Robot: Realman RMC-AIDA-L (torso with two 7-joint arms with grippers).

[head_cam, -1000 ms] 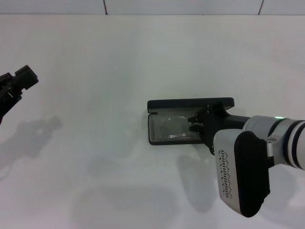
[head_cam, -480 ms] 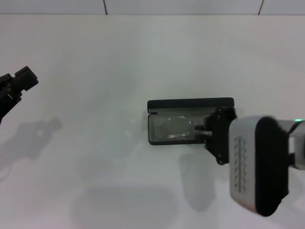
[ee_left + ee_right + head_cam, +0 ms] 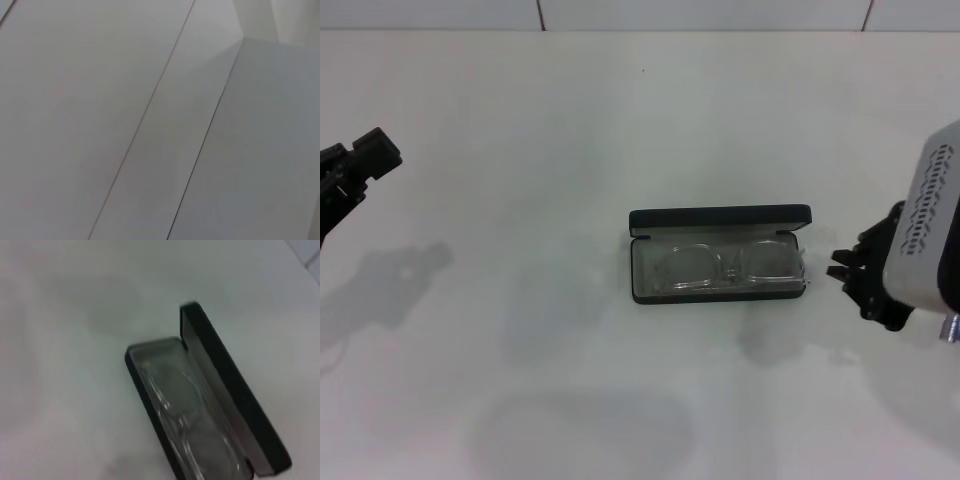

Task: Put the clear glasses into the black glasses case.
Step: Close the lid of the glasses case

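The black glasses case [image 3: 720,217] lies open in the middle of the white table, its lid standing up along the far side. The clear glasses [image 3: 692,268] rest inside on the grey lining, lenses side by side. My right gripper [image 3: 839,266] hovers just right of the case's right end, open and holding nothing. The right wrist view shows the same open case [image 3: 235,400] with the glasses [image 3: 187,432] in it, and none of my own fingers. My left gripper [image 3: 360,170] is parked at the far left edge.
The white table [image 3: 570,120] stretches all around the case, with a tiled wall edge along the back. The left wrist view shows only plain white panels with thin seams [image 3: 150,110].
My right gripper has let go of the clear glasses and pulled back to the right, out of the case. The glasses now lie uncovered in the case. The left arm has not moved.
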